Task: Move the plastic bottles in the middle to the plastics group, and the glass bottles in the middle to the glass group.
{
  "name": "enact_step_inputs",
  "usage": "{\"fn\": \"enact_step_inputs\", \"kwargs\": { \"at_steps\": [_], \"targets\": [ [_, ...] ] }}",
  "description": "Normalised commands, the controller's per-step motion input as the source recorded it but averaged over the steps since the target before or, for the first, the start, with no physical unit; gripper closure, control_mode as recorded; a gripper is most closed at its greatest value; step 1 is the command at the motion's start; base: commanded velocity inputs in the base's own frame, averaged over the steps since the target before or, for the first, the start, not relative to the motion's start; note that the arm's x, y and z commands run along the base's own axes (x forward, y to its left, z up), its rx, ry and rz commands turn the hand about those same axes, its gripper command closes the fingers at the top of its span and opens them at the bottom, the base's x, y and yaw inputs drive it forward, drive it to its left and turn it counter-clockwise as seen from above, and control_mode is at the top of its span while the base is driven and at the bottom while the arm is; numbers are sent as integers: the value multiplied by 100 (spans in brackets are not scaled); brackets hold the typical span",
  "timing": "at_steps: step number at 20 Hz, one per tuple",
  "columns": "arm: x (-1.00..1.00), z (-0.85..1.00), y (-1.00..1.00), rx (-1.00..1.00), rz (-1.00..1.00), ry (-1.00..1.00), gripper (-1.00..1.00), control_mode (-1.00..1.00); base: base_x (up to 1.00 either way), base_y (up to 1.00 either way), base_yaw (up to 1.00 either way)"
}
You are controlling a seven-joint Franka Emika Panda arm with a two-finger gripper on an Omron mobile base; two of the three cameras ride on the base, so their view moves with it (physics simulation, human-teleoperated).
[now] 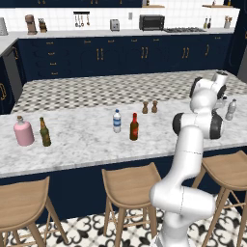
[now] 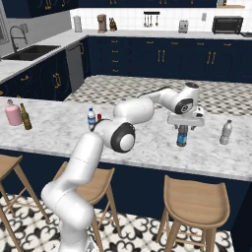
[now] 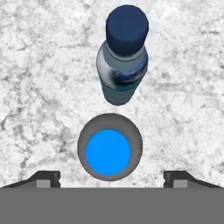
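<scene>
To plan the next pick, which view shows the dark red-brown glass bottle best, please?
Left base view: the dark red-brown glass bottle stands unobstructed mid-counter. The right base view catches just a red sliver behind the arm.

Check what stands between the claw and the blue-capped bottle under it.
Nothing visible. The open claw hangs straight above the blue-capped bottle, with a finger off each side. The dark-capped bottle stands beyond it, apart.
</scene>
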Motion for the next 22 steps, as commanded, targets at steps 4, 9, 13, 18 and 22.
{"fn": "enact_step_inputs", "kwargs": {
  "at_steps": [4, 9, 13, 18, 22],
  "targets": [
    [-20, 0, 16, 0, 0, -2, -100, -100, 0, 0, 0],
    [-94, 9, 49, 0, 2, -3, -100, -100, 0, 0, 0],
    [-81, 14, 60, -1, 0, -3, -100, -100, 0, 0, 0],
    [-89, 21, 48, -1, 0, -1, -100, -100, 0, 0, 0],
    [-67, 42, 86, -3, 3, -1, -100, -100, 0, 0, 0]
  ]
}}
